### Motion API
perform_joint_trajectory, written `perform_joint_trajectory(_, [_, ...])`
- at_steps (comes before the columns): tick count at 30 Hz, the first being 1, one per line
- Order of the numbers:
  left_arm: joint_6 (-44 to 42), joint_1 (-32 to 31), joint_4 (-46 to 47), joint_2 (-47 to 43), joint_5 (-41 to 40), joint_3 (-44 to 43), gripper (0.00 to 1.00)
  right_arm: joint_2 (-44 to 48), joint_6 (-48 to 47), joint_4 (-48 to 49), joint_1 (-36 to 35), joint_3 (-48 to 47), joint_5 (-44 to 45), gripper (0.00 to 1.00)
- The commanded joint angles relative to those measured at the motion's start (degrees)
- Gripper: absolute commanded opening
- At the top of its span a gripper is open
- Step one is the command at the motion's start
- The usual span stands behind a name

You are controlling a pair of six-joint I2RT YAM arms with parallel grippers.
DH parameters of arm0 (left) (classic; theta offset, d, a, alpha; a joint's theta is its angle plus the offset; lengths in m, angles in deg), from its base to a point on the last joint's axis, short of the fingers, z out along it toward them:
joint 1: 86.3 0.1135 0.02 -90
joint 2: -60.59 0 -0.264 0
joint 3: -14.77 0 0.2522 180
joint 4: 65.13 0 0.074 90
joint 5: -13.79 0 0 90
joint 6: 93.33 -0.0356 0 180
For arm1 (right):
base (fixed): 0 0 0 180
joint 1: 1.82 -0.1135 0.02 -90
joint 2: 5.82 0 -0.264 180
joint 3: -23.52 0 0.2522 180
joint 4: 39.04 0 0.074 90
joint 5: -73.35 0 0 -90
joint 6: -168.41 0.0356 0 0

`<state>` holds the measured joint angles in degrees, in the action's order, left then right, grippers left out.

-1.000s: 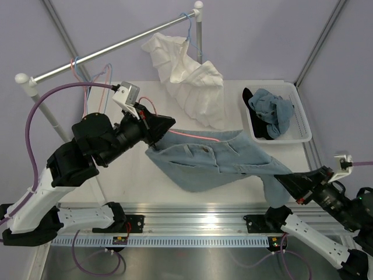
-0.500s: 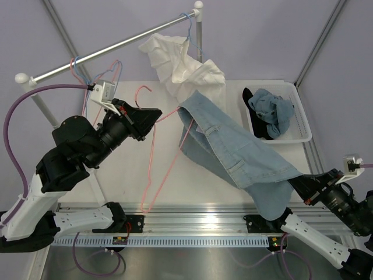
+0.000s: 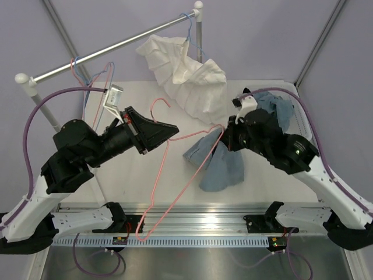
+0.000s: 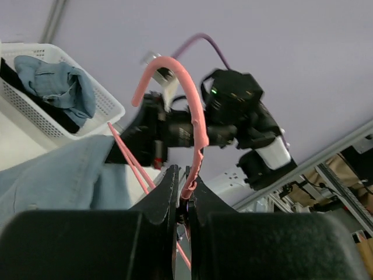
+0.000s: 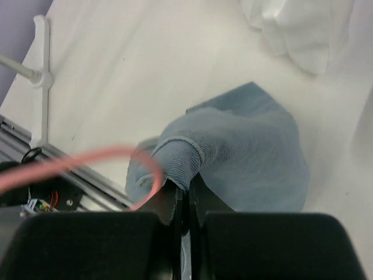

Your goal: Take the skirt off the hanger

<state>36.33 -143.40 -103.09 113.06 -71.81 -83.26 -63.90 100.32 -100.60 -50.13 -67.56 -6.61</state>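
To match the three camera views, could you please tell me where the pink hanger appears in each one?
Top view: pink hanger left of centre, hook uppermost, wire slanting down towards the near rail.
Left wrist: hanger at centre, its hook arching upward.
Right wrist: hanger as a blurred pink wire, lower left.
Shared landmark: blue denim garment.

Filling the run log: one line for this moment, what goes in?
left gripper: shut on pink hanger | right gripper: shut on denim garment | garment: bunched
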Motion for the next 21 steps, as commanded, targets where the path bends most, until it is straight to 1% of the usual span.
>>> perform_joint_trajectory(1, [2.8, 0.1, 4.3, -6.9, 4.0, -1.2, 0.00, -4.3, -5.6, 5.3, 1.5, -12.8, 6.5, 0.00])
perform_joint_trajectory(2, [2.2, 0.1, 2.0, -7.7, 3.3, -3.0, 0.00, -5.9, -6.6, 5.2, 2.0, -14.4, 9.1, 0.00])
perform_joint_trajectory(3, [1.3, 0.1, 0.2, -8.4, 2.5, -4.2, 0.00, -6.5, -7.8, 5.3, 4.0, -17.3, 9.8, 0.00])
perform_joint_trajectory(5, [-1.8, 0.1, -3.6, -9.7, -1.2, -6.0, 0.00, -7.0, -8.9, 5.5, 6.7, -20.0, 12.1, 0.00])
perform_joint_trajectory(6, [-2.6, 0.1, -6.7, -10.3, -2.3, -6.2, 0.00, -7.4, -10.2, 5.6, 9.6, -21.3, 12.9, 0.00])
perform_joint_trajectory(7, [-4.0, 0.1, -7.6, -10.8, -4.0, -5.6, 0.00, -7.6, -11.0, 5.8, 11.2, -23.8, 13.6, 0.00])
perform_joint_trajectory(8, [-4.5, 0.1, -8.4, -11.9, -4.1, -4.6, 0.00, -7.7, -11.7, 5.9, 12.7, -25.0, 14.2, 0.00])
perform_joint_trajectory(10, [-6.0, 0.1, -8.1, -13.1, -6.3, -0.4, 0.00, -8.2, -14.4, 6.7, 16.1, -28.9, 14.6, 0.00])
perform_joint_trajectory(11, [-6.5, 0.1, -8.0, -13.5, -6.8, 1.2, 0.00, -8.7, -15.7, 6.9, 16.7, -30.7, 16.8, 0.00])
perform_joint_trajectory(12, [-7.0, 0.1, -7.4, -13.7, -6.9, 4.6, 0.00, -10.1, -18.0, 7.0, 17.2, -35.0, 17.8, 0.00])
perform_joint_trajectory(14, [-8.1, 0.1, -5.9, -13.7, -7.2, 8.2, 0.00, -11.7, -20.2, 7.4, 18.9, -39.1, 18.9, 0.00])
perform_joint_trajectory(15, [-8.4, 0.1, -5.2, -13.4, -7.4, 10.1, 0.00, -13.4, -23.2, 8.4, 19.3, -41.3, 19.3, 0.00])
perform_joint_trajectory(16, [-8.9, 0.1, -4.5, -13.2, -7.7, 13.7, 0.00, -14.2, -24.4, 9.1, 19.7, -45.0, 19.7, 0.00])
perform_joint_trajectory(20, [-9.9, 0.1, -0.1, -11.4, -8.4, 20.6, 0.00, -19.1, -29.7, 13.3, 23.2, -53.2, 18.0, 0.00])
perform_joint_trajectory(21, [-10.1, 0.1, 0.4, -10.8, -8.4, 21.6, 0.00, -21.7, -31.0, 13.9, 25.0, -57.3, 17.2, 0.00])
